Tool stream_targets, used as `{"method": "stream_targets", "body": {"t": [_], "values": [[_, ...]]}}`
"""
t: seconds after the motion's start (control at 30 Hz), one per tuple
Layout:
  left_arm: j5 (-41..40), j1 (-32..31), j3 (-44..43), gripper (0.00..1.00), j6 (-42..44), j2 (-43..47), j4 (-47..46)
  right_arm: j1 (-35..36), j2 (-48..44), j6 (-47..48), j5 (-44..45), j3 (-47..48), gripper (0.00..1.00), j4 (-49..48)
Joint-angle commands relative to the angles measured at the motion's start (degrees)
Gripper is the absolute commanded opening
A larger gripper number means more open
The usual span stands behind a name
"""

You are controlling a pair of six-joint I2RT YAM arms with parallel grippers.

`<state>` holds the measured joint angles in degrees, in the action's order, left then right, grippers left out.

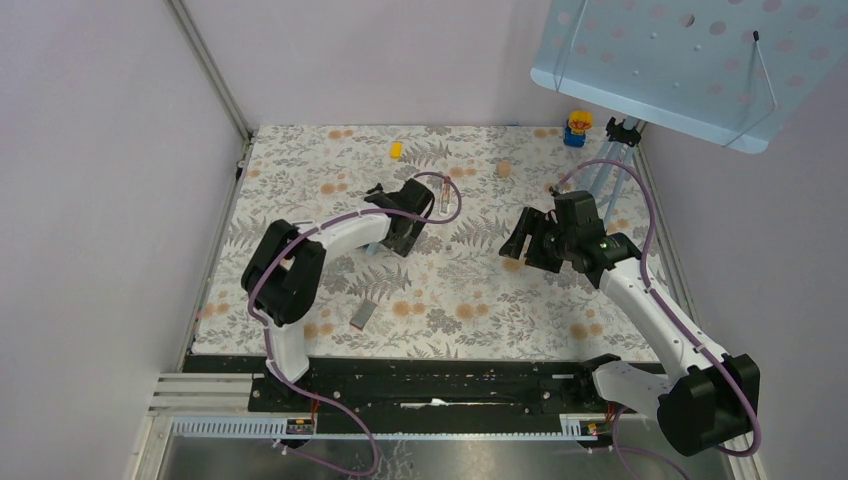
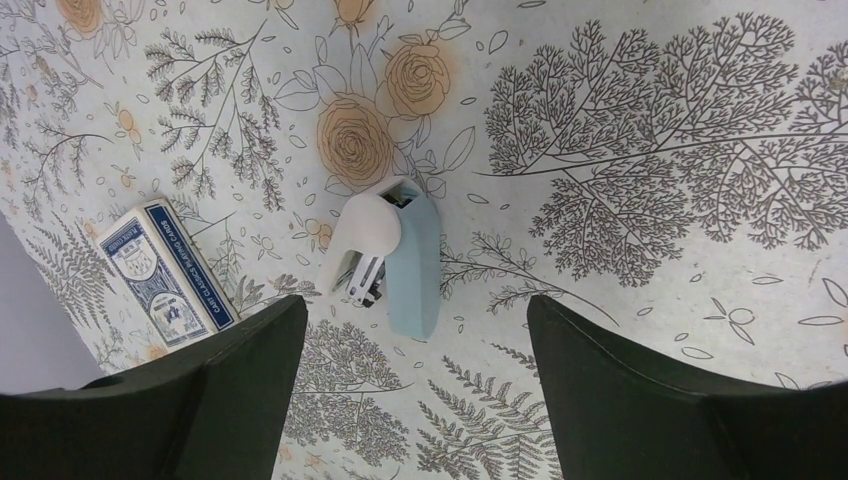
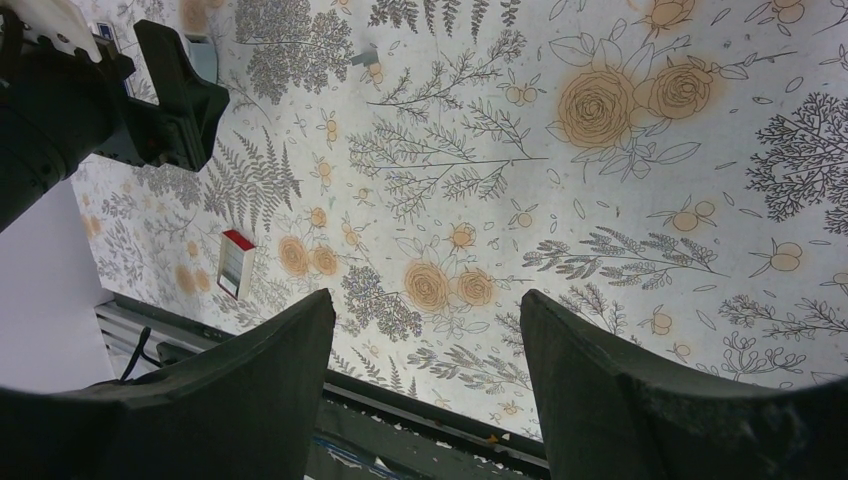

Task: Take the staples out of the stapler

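Right now your left gripper (image 1: 398,240) hangs over the middle-left part of the flowered cloth (image 1: 470,295), with its fingers (image 2: 240,390) spread wide. Nothing sits between them. In the left wrist view the stapler (image 2: 395,255) lies flat on the cloth under that gap and clear of both fingers. Its pale blue part lies alongside its white part, and the two are splayed apart at one end, with dark metal showing in the opening between them. You cannot tell from these views whether any staples are inside.

A small blue printed box (image 2: 165,272) lies on the cloth just to one side of the stapler, not touching it, beside the left finger's edge of the view.

Your right gripper (image 3: 425,310) is out over the right half of the cloth, well apart from the stapler. Its fingers are also spread, and only bare cloth and the dark rail at the table's edge show between them. From its wrist camera you can see the left arm (image 3: 90,100) at the top left corner.

Toward the far edge of the cloth you have a small yellow piece (image 1: 396,150) and a small tan piece (image 1: 504,169). A little toy (image 1: 578,127) stands at the far right corner under a pale blue panel with holes (image 1: 680,60).
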<state>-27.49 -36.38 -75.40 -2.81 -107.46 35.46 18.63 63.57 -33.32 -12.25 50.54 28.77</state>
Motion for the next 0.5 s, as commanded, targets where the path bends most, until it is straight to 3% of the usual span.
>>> {"method": "stream_targets", "body": {"t": [0.0, 0.17, 0.47], "values": [[-0.5, 0.5, 0.4, 0.84, 0.8, -1.3, -1.0, -0.3, -0.7, 0.5, -1.1, 0.0, 0.75, -1.5], [1.1, 1.7, 0.2, 0.76, 0.1, -2.8, -1.4, -0.3, -0.9, 0.8, -0.8, 0.0, 0.75, -1.2], [3.8, 4.9, -0.1, 0.72, -0.4, -3.5, -2.2, -0.3, -0.5, 0.8, -1.3, 0.2, 0.75, -1.3]]}}
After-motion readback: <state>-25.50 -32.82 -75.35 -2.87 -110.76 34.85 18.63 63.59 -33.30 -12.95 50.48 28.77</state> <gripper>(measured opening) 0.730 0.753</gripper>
